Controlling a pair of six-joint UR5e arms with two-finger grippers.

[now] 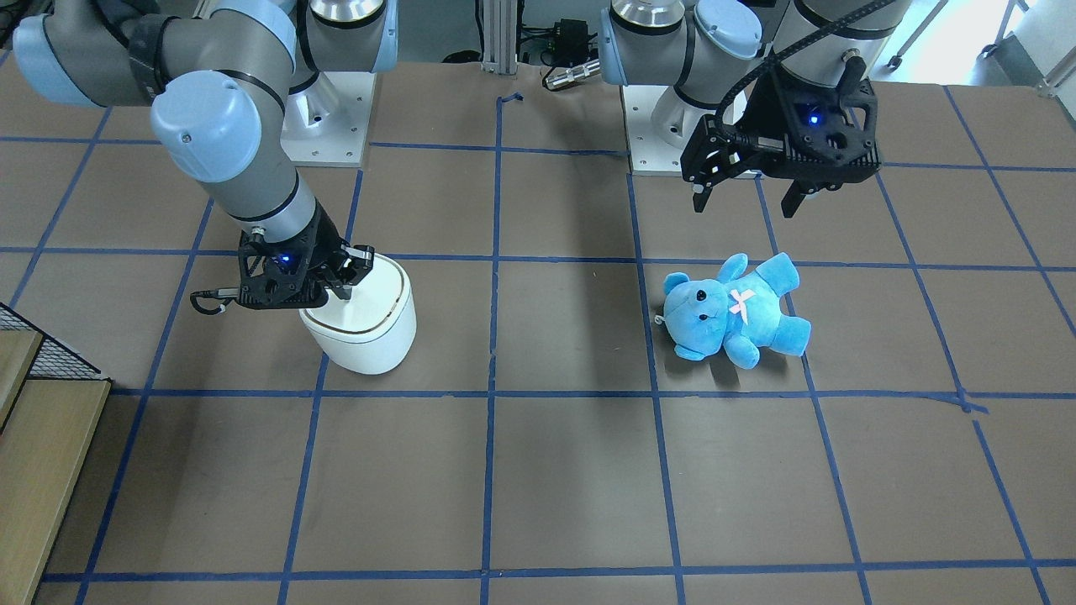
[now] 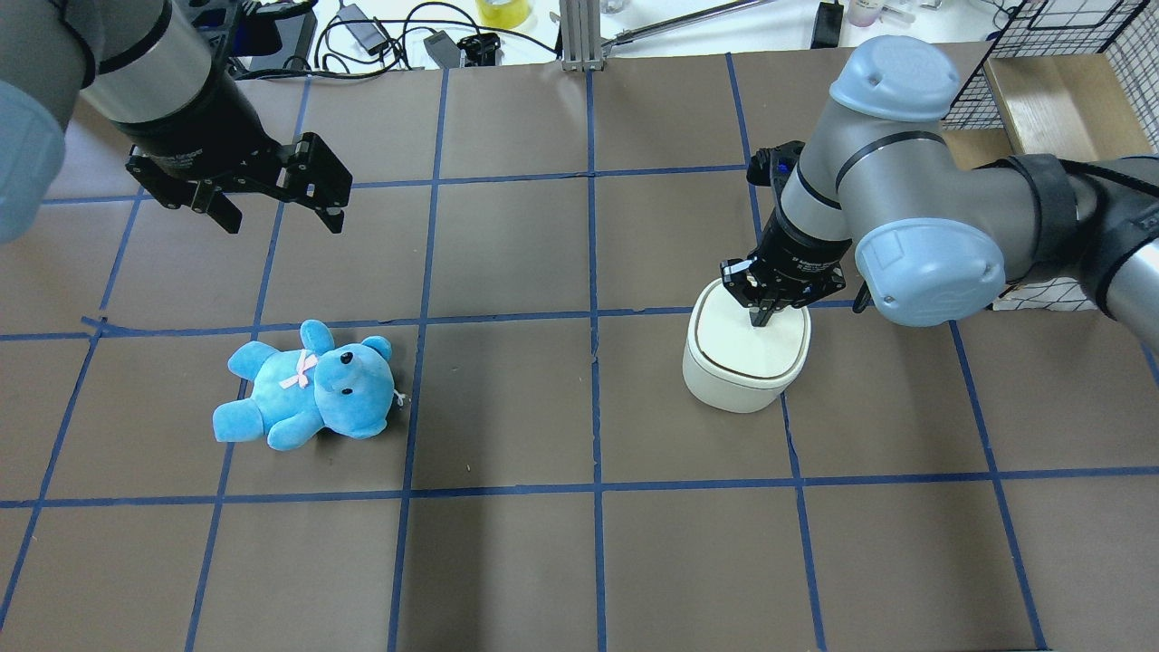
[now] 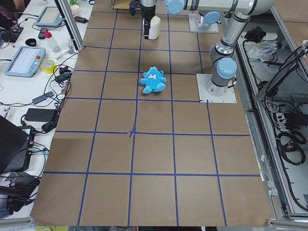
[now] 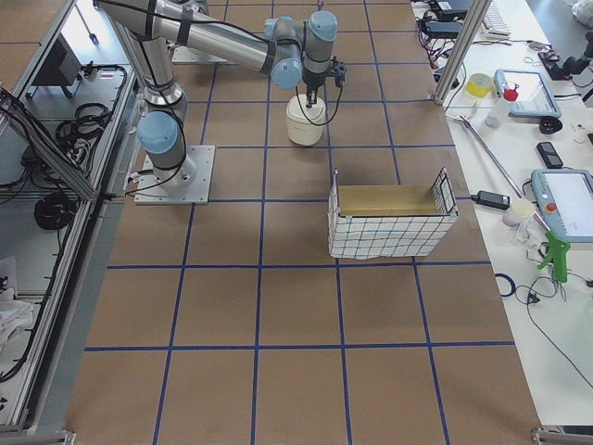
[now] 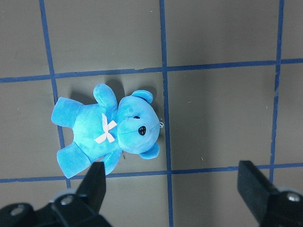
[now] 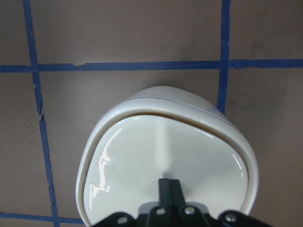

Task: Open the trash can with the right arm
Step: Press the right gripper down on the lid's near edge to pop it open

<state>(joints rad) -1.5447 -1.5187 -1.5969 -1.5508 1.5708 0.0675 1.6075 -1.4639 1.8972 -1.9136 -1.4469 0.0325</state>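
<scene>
The white trash can (image 2: 738, 367) stands on the brown table with its lid down; it also shows in the front view (image 1: 374, 332) and the right wrist view (image 6: 156, 146). My right gripper (image 2: 759, 317) is shut, pointing straight down, with its tips touching the lid's top near one edge (image 6: 169, 183); in the front view (image 1: 346, 292) it comes in from the left. My left gripper (image 2: 281, 222) is open and empty, hovering above the table beyond the blue teddy (image 2: 308, 385), with both fingers apart in the left wrist view (image 5: 173, 189).
The blue teddy (image 1: 735, 311) lies on its back on the table's left half (image 5: 109, 130). A wire basket with a wooden floor (image 4: 389, 222) stands beyond the trash can at the table's right edge (image 2: 1041, 81). Blue tape lines grid the table.
</scene>
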